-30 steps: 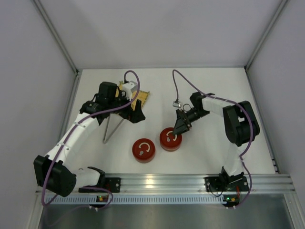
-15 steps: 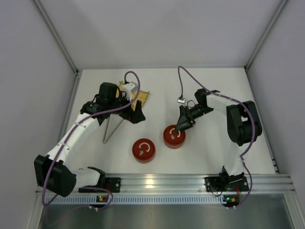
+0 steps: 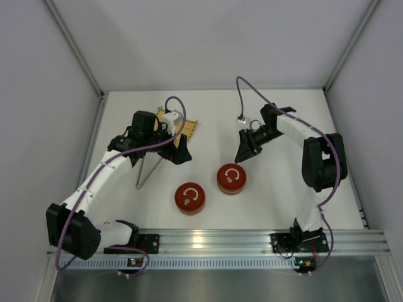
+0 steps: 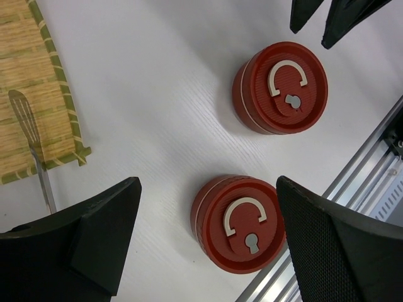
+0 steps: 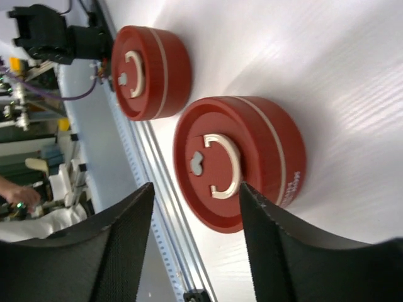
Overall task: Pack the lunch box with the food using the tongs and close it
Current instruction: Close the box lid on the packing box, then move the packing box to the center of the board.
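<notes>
2 obstacles sit mid-table: the far red container (image 3: 231, 178) and the near red container (image 3: 189, 198), apart, with a narrow gap between. The left arm (image 3: 110, 170) overhangs the bamboo mat (image 3: 190, 128) and tongs (image 3: 143, 176), blocking them from above.

White table (image 3: 277, 113) between plain grey walls (image 3: 208, 44), aluminium rail (image 3: 252, 239) nearside.

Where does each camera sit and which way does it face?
Top external: above, behind the bases, facing down at the table; left arm, right arm show.
Left wrist: looks down past own fingers at two red containers, mat, tongs.
Right wrist: looks low across table, own fingers framing the containers.
Shared: both containers, every view.
</notes>
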Robot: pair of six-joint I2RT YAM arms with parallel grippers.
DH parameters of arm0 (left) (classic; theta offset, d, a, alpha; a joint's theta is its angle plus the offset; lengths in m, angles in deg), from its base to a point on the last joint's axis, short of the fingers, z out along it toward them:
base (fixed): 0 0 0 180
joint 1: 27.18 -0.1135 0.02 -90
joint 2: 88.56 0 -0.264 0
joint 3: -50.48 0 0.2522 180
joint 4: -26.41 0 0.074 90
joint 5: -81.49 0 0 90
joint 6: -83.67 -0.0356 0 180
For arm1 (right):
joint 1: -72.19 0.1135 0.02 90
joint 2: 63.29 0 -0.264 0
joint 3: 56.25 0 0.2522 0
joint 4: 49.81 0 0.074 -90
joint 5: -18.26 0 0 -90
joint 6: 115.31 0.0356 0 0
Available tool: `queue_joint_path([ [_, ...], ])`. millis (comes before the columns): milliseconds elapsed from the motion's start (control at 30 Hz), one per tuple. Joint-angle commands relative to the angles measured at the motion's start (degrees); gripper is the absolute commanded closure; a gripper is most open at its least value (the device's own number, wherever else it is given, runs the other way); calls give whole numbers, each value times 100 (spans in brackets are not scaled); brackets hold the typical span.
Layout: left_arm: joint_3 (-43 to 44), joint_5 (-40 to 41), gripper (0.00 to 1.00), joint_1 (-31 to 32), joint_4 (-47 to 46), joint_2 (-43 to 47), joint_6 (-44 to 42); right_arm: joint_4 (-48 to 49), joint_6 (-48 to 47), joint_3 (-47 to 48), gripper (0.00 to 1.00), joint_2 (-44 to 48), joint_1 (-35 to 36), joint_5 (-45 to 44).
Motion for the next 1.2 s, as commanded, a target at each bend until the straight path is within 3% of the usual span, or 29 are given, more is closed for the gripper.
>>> queue_joint_path([
  [0,-20,14,8,-30,-195,139,-135,618,355,3,46,14,-33,-748],
  [167,-64,67,21,-29,271,104,-698,1032,444,73,48,-12,-25,-1478],
  [367,-283,251,32,-30,834,-28,-1340,866,242,3,49,-276,133,-1532],
  [567,-547,286,34,-38,922,-10,-1638,971,163,-392,50,-233,467,-1479],
  [767,-785,164,42,-38,1176,59,-1972,1120,163,-867,57,-110,827,-1514],
  [967,-987,32,44,-21,1326,147,-2307,1313,250,-1377,64,119,1188,-1488],
  [1167,-1040,93,37,-21,1221,165,-2272,1525,514,-1509,64,268,1399,-1479],
])
